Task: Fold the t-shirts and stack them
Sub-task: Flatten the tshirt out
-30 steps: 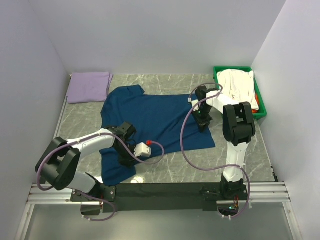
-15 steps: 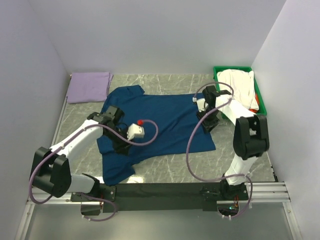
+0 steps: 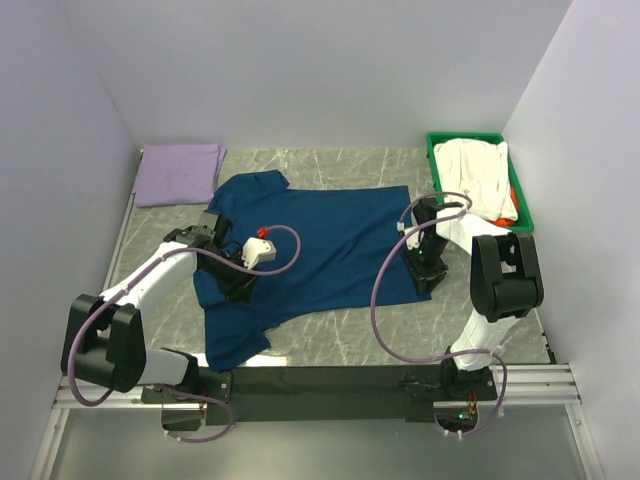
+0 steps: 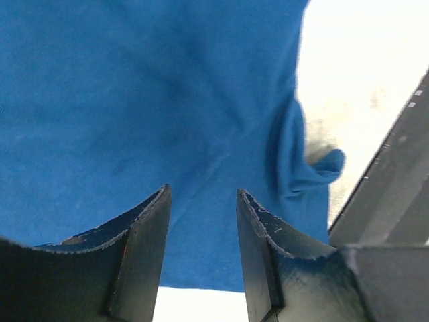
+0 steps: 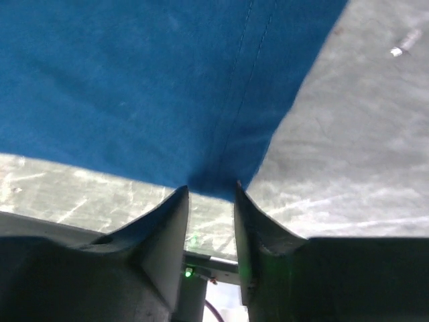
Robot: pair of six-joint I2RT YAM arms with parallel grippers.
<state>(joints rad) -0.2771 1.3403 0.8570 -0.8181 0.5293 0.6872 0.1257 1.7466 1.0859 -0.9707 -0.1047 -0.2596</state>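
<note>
Lying limp and light, the navy t-shirt (image 3: 320, 235) offers you its hem corner (image 5: 213, 176) between the spread fingers of the right gripper (image 5: 211, 193), and a rumpled fold (image 4: 300, 157) just right of the left gripper (image 4: 201, 196), fingers likewise spread.

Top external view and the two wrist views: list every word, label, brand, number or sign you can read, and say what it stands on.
None can be read in any view. The navy t-shirt shows plain cloth with no print facing up; the lavender t-shirt and the green bin bear no legible marks.
</note>
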